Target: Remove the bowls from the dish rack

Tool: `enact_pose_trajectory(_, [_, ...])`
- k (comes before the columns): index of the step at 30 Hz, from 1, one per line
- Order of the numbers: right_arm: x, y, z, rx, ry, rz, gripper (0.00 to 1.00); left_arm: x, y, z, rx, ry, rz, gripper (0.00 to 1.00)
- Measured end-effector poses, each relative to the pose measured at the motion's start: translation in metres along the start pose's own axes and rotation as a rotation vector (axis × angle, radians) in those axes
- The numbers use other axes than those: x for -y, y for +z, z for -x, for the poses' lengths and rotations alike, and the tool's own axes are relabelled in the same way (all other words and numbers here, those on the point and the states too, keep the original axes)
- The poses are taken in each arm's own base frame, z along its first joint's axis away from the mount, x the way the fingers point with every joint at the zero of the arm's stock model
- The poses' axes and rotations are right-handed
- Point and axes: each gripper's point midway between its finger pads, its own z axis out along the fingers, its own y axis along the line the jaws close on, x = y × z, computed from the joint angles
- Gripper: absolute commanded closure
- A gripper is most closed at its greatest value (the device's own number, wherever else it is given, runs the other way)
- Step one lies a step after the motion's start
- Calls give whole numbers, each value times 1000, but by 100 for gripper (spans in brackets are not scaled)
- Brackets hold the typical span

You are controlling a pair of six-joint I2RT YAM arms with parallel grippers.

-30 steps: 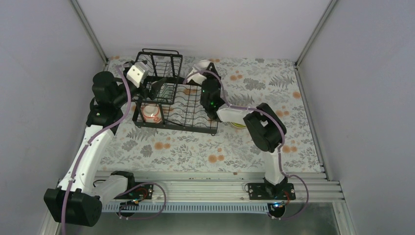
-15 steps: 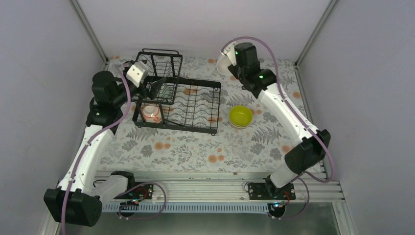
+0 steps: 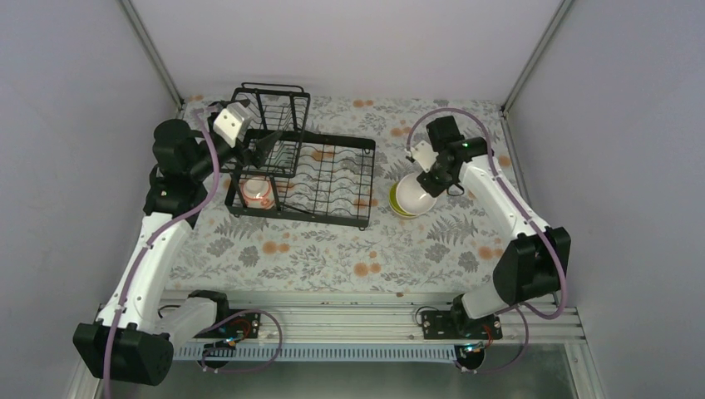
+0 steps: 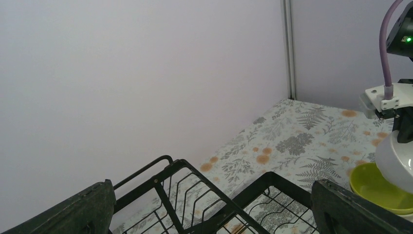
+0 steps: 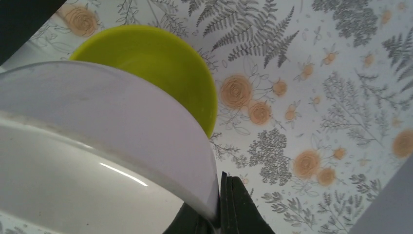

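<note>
**White bowl held over green bowl, right of the rack**

The right claw (image 3: pixel 432 176) is clamped on the rim of the white bowl (image 3: pixel 413 196). In the right wrist view one finger (image 5: pixel 234 207) pinches the bowl's edge. The white bowl hangs tilted over the green bowl (image 3: pixel 393 200), which sits on the desk (image 3: pixel 316 249) just beside the right edge of the dish rack (image 3: pixel 332 179). From above the white bowl covers most of the green one, leaving only a crescent of green rim showing on the left. The two may be touching at that rim, but the wrist view is too close to settle it.

The left claw (image 3: pixel 263 150) hovers at the rack's far-left end, by the taller wire basket section, with its fingers (image 4: pixel 63 212) spread wide and nothing between them. The rack's top wires run under it.

The patterned bowl (image 3: pixel 256 193) stands in the near-left corner of the rack, close to the left arm's wrist.

The rack lies in the far-left part of the desk, its basket end near the back wall (image 3: pixel 332 41). A broad strip of floral desk runs between the rack's near edge and the mounting rail (image 3: pixel 366 316). More of it lies between the green bowl and the right wall (image 3: pixel 615 166), crossed only by the right arm.
</note>
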Motion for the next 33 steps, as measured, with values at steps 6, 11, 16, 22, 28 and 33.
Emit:
enact_pose_trajectory(6, [-5,9,-12,-42,-3,101,96,2,-3,3,6,3,-5,0])
enact_pose_trajectory(11, [-12,35,-11,-113,-26,180,96,3,-4,5,10,6,-8,0])
enact_pose_trajectory(16, [-7,52,-1,-147,-29,189,96,4,-6,7,16,9,-10,0])
enact_pose_trajectory(22, [2,60,12,-170,-38,191,96,5,-6,6,15,9,-11,0])
enact_pose_trajectory(28, [-1,64,5,-220,-52,211,96,6,-5,5,15,10,-17,0])
enact_pose_trajectory(33, [-3,63,-1,-247,-70,224,96,7,-5,5,15,10,-22,0])
